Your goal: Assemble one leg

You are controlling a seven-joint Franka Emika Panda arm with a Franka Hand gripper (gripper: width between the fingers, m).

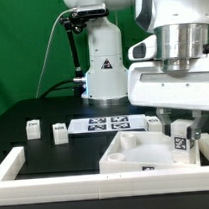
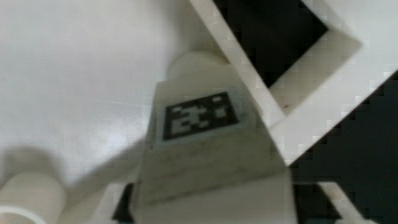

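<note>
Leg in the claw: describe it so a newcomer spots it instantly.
Start at the large white square rimmed tray part at the front. At its corner on the exterior view's right, the claw is releasing a small white tagged plastic post upright. The other posts sit loose on the black table.

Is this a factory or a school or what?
Most likely a robot lab. A robot arm stands on a black table, a marker board lies fixed on it, and the gripper is releasing a tagged leg.

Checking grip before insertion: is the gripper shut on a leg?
No: the gripper is opening around the leg, fingers flanking it above the tray.
</note>
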